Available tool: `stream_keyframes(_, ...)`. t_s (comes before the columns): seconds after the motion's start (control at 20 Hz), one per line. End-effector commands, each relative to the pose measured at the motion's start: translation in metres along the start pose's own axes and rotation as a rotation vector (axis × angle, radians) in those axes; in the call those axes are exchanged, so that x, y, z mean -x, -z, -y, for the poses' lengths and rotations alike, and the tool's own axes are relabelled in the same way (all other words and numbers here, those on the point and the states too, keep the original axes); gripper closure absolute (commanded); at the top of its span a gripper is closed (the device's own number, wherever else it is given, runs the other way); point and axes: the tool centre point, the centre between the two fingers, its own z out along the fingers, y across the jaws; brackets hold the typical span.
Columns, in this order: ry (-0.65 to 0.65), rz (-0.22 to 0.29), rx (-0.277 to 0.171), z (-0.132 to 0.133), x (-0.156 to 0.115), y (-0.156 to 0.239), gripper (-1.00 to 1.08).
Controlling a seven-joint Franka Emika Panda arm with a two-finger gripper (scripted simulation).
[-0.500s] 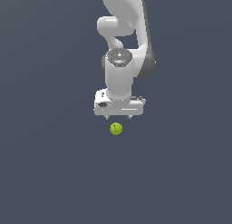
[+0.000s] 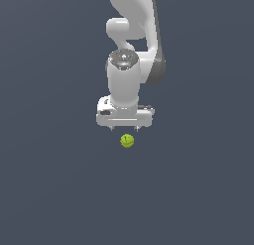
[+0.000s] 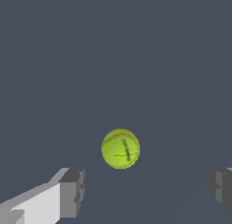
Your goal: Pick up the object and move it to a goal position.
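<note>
On a plain dark grey-blue surface point(image 2: 59, 189) lies a small yellow-green ball point(image 2: 127, 140) with darker green marks. In the exterior view, the white robot arm point(image 2: 131, 50) hangs over it, its gripper point(image 2: 123, 128) just above the ball, not touching. In the wrist view, the grey fingertips point(image 3: 72, 191) stand wide apart, holding nothing.

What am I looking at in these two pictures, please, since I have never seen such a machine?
It is a simulated white robot arm over a plain dark surface. The exterior view is from a camera off the arm; the wrist view is from a camera on the wrist, looking out past the claw. The claw is open, its two fingers wide apart, and holds nothing. One small yellow-green ball with darker marks sits ahead of the claw, untouched.
</note>
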Motion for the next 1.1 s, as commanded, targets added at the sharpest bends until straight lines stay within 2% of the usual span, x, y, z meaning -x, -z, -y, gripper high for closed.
stream_keyframes(0.0,-0.013,-0.008,0.005,-0.007,-0.003,0.003,-0.92)
stream_keyframes(0.55,0.033,-0.003,0.005,-0.005,-0.001,-0.006,-0.92)
stream_keyframes(1.05,0.222,0.012,0.001,0.002,0.009,-0.041,-0.92)
